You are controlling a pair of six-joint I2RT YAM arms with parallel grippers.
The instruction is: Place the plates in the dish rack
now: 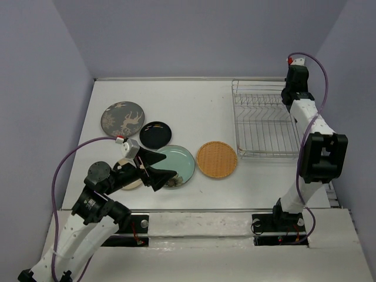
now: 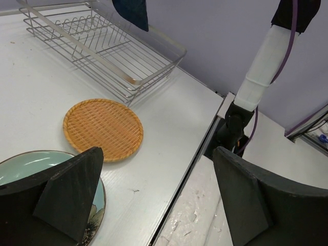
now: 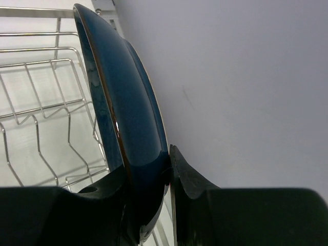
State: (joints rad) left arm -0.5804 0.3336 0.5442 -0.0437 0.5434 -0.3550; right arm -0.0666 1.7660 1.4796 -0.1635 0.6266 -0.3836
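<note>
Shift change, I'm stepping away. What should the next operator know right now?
Right gripper: shut on blue plate, held on edge above the far end of the dish rack.
Left gripper: open, empty, over teal plate.
Also on table: patterned plate, black plate, orange plate, cream plate partly under left arm.
Rack holds none yet.
Left: seat blue, load other five.

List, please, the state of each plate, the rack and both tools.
dark blue plate, gripped on edge above the dish rack.
right tool, shut on the dark blue plate.
left tool, open, empty.
dish rack, holds no plate yet.
patterned grey plate, flat on table.
black plate, flat on table.
teal plate, flat, partly under left tool.
orange plate, flat on table.
cream plate, mostly hidden by left arm.
</note>
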